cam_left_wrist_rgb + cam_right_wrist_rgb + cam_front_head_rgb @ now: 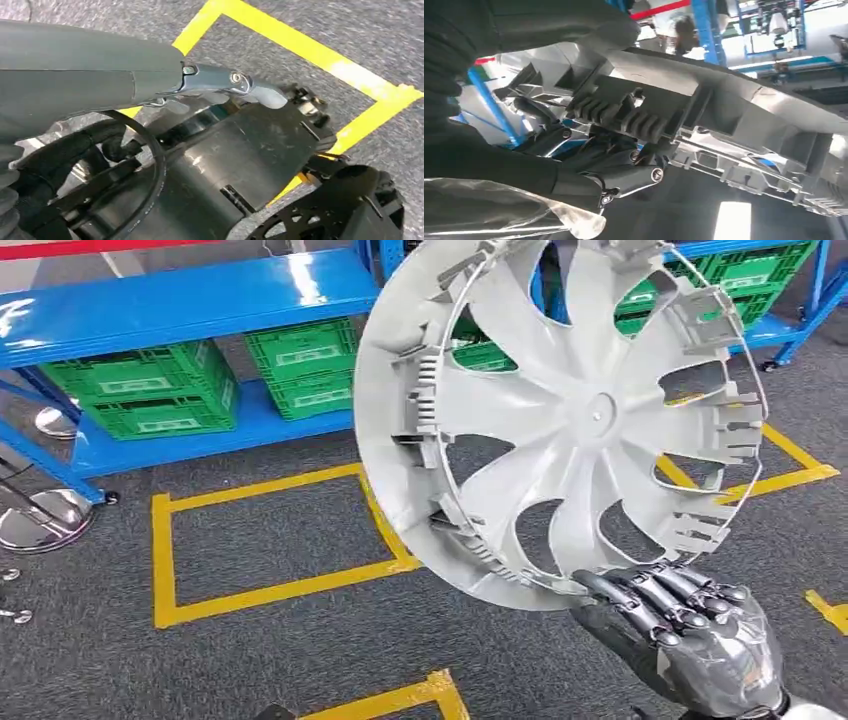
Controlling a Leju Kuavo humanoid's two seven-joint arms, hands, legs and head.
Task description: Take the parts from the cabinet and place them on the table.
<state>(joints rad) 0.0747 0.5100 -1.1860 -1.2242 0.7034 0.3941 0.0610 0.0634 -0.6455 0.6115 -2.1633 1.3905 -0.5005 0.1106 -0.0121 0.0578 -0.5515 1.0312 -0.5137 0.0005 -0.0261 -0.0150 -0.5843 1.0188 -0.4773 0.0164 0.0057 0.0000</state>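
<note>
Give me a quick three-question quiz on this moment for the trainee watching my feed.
1. True or false: the right hand grips the grey wheel cover at its lower rim.
2. What sits on the lower level of the blue shelving behind the wheel cover? A) cardboard boxes B) green crates C) metal drums
3. Fill in: the carpet is marked with rectangles of ____ floor tape.

Key
1. True. The head view shows the fingers hooked over the rim, with the ribbed inner face toward the camera.
2. B.
3. Yellow.
</note>
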